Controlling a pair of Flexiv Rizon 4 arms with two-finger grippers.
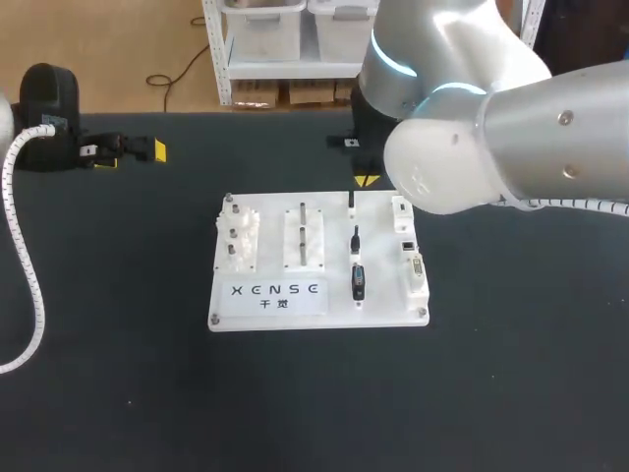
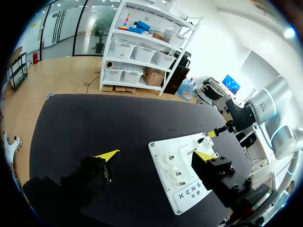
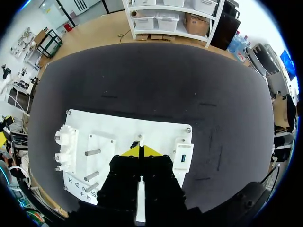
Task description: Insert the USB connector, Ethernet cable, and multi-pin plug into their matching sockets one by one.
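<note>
A white board (image 1: 265, 300) lies mid-table. In one column on it stand a thin black USB connector (image 1: 352, 202), a small black Ethernet plug (image 1: 356, 239) and a black multi-pin plug (image 1: 358, 282). The white socket strip (image 1: 411, 258) runs along the board's right side. My right gripper (image 3: 141, 151) hangs over the board's far edge, shut, tips together. The USB connector (image 3: 136, 143) sits just ahead of the tips; I cannot tell whether they touch it. The socket block (image 3: 182, 156) lies beside the gripper. My left gripper (image 1: 128, 150) rests far left at the back, open and empty (image 2: 156, 155).
A gear block (image 1: 239, 239) and upright metal pegs (image 1: 303, 236) occupy the board's left half. My bulky right arm (image 1: 511, 138) looms over the back right of the table. A coiled white cable (image 1: 25, 265) runs down the left side.
</note>
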